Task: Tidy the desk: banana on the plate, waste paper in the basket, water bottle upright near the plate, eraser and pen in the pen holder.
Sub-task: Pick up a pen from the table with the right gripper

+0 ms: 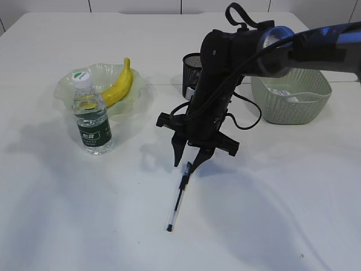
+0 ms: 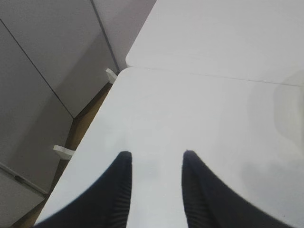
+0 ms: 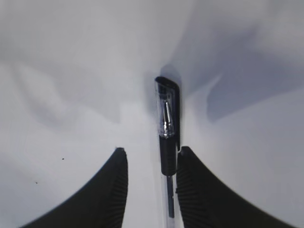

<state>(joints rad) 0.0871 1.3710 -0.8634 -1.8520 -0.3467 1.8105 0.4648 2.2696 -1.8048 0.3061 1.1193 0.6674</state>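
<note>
Step in hand, as judged: pick up the pen for the pen holder.

Right gripper is low over the desk, jaws part open and straddling the capped end of the pen; in the right wrist view the pen runs between the two fingers, closer to the right-hand one. Nothing is gripped yet. The pen lies flat in the middle of the desk toward the near edge, tip pointing away from that edge.

To do it well: centre the barrel between the jaws, go down until the fingertips nearly touch the surface, then close squarely on the grip section so the pen does not roll or pivot.

Left gripper hangs part open over bare desk near its left edge, holding nothing.

Containers:
- plate, far left: banana inside; water bottle upright just in front.
- basket, right side: something white inside, probably paper.
- pen holder, behind the arm: contents cannot be seen.
</note>
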